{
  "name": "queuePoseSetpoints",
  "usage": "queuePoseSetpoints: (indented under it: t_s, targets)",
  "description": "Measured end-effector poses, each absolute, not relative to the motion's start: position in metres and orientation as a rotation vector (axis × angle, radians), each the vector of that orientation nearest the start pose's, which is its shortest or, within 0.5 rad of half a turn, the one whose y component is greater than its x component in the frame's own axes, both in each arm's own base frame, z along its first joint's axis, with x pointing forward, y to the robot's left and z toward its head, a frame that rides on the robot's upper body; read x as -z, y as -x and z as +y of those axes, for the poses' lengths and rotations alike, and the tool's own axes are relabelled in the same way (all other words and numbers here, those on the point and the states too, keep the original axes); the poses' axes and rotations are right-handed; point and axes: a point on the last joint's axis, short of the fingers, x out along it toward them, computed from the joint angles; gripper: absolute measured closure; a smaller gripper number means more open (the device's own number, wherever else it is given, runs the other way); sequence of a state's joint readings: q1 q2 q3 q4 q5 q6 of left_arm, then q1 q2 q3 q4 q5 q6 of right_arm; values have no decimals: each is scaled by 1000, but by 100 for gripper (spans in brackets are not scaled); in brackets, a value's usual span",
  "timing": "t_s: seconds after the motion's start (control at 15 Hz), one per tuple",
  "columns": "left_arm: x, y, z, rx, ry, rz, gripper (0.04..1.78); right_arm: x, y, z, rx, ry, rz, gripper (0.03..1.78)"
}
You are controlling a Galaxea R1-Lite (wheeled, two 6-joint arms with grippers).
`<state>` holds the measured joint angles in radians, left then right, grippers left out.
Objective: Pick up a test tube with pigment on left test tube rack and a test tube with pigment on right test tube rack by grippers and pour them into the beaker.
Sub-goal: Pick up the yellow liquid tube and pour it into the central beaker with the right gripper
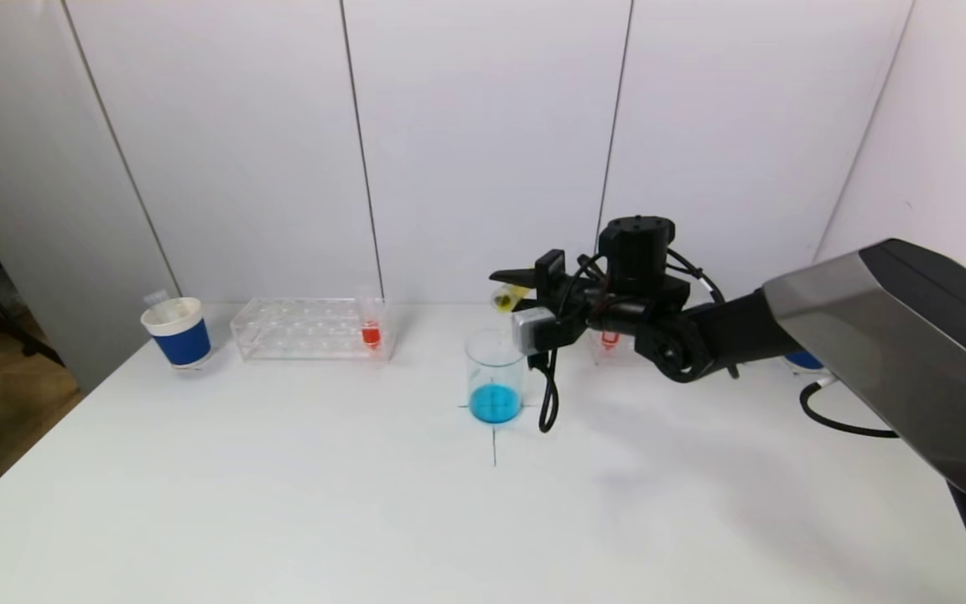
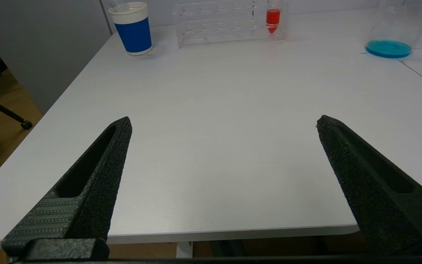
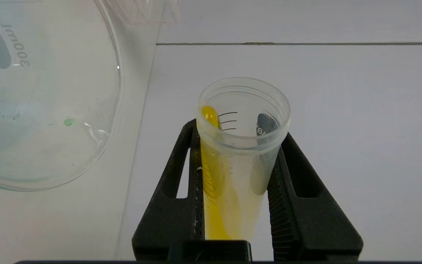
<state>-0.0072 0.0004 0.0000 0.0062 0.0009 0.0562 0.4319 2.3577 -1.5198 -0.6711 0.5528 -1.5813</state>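
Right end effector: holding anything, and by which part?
Yes. The right end effector is shut on the test tube of yellow pigment, gripping its body below the open mouth, tipped beside the beaker. The left end effector is open, empty.

beaker [image 1: 495,375] sits mid-table [image 1: 282,503], left rack [image 1: 309,328] behind it to the left, cup [image 1: 177,332] left of that rack, tilted tube [image 1: 506,297] in the right gripper [image 1: 516,289] just above the beaker's rim

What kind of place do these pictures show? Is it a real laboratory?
Probably a staged lab bench for robot trials rather than a working laboratory: a bare white table against plain white panels holds a clear test tube rack, a beaker with blue liquid, and a yellow-pigment tube held by the right gripper.
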Motion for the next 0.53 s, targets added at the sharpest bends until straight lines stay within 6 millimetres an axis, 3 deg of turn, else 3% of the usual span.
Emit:
queuePoseSetpoints:
  t_s: [0.53]
  targets:
    - [-75, 23, 0, 7, -56, 6, 6, -125, -438, 214, -820, 1552, -702, 126]
